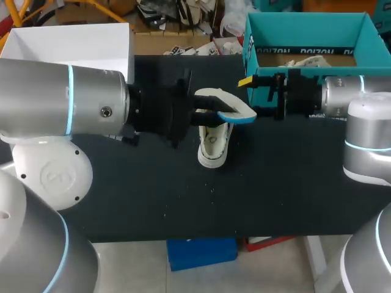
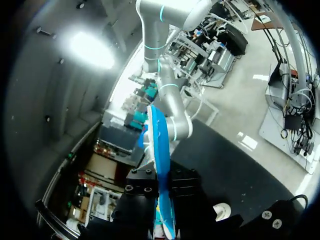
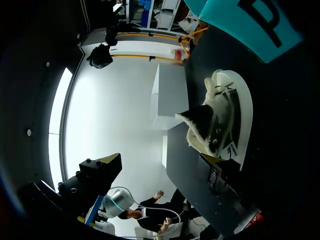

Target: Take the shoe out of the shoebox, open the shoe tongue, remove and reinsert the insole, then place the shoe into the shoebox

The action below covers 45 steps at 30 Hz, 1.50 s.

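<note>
- Left gripper (image 1: 204,112), on its bulky grey arm, is clamped on the insole just above the shoe.
- Teal cardboard shoebox (image 1: 305,27) sits beyond the shoe; unboxing is done.
- White, soft-sided shoe (image 1: 214,145) stands on the dark matte table (image 1: 153,183).
- Thin white-over-blue insole (image 1: 229,104) is out; reinsertion and boxing likely remain.
- Right gripper (image 1: 249,96), beside the shoe, gapes wide, empty.

White shoe (image 1: 213,145), blue-white insole (image 1: 227,106), teal shoebox (image 1: 299,27)

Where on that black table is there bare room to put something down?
The wide near strip of the table, in front of the shoe, is bare, as is the patch right of the shoe. The middle is crowded: insole held above the shoe, shoebox just behind.
</note>
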Each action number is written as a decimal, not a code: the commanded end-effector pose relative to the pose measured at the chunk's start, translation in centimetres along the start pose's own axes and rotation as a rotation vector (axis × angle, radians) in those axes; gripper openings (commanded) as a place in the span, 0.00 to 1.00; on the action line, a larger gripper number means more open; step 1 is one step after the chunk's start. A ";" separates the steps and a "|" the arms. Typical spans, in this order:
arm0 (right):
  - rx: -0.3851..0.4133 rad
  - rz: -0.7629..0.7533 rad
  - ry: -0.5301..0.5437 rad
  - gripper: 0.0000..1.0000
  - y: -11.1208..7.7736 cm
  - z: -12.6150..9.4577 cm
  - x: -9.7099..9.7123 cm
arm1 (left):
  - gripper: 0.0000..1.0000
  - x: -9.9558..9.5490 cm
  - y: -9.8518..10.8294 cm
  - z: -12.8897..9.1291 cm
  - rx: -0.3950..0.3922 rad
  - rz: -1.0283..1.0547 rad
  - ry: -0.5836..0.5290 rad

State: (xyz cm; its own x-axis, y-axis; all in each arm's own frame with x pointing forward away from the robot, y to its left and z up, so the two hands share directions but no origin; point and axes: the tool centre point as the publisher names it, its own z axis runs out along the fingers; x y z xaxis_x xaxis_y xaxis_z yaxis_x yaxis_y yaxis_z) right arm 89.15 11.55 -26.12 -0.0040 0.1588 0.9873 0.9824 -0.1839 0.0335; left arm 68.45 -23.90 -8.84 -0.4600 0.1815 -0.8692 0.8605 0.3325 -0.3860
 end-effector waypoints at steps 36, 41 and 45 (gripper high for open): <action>-0.004 0.000 -0.001 1.00 0.0 0.2 0.0 | 0.00 6.7 0.8 -0.7 0.086 0.410 -0.099; -0.004 0.000 -0.001 1.00 0.0 0.2 0.0 | 0.00 7.9 1.6 -0.5 0.079 0.478 -0.098; -0.004 0.000 -0.001 1.00 0.0 0.2 0.0 | 0.00 9.3 2.3 -0.2 0.087 0.530 -0.097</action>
State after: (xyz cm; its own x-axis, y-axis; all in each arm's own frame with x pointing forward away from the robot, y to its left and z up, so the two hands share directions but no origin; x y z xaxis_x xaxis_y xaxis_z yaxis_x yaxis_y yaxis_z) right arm 89.17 11.60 -26.13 -0.0045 0.1586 0.9873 0.9822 -0.1845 0.0341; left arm 66.43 -21.78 -16.78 0.0396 0.2552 -0.9661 0.9865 0.1436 0.0784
